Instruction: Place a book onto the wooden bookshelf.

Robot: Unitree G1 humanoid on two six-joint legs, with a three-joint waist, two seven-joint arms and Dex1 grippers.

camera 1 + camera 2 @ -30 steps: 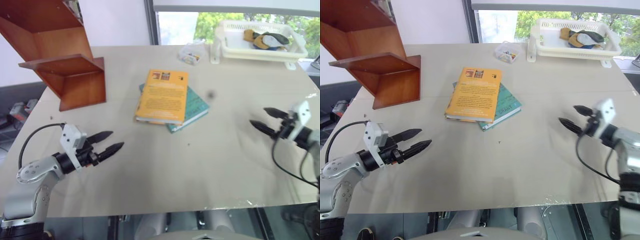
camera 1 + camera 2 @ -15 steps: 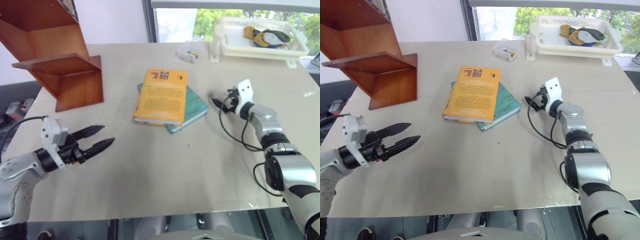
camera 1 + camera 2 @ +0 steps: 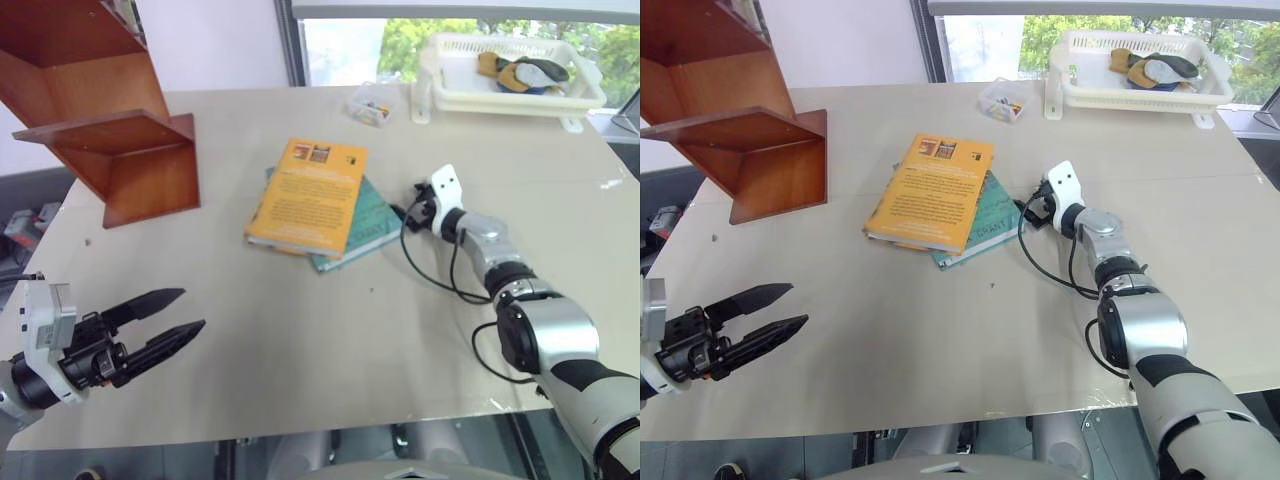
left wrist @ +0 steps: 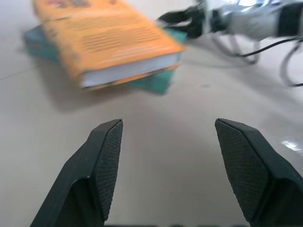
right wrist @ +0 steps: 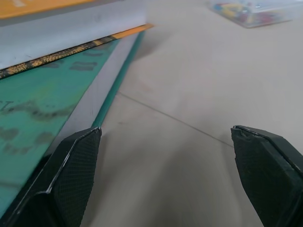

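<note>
While the orange book (image 3: 308,196) lies flat near the middle of the surface (image 3: 330,360), it is stacked on a teal-green book (image 3: 365,225) whose edge sticks out at 4 o'clock. The wooden bookshelf (image 3: 110,130) stands well apart at 10 o'clock. The right pincer (image 5: 165,175) is seen spread wide and empty, level with the surface, just beside the teal-green book's edge at 3 o'clock of the stack, one finger (image 5: 71,175) almost against that edge. The left pincer (image 3: 165,325) is held at 7 o'clock, well apart from the books, its fingers parted with nothing between them. A white basket (image 3: 510,85) and a small clear box (image 3: 373,103) are seen at 1 o'clock.
</note>
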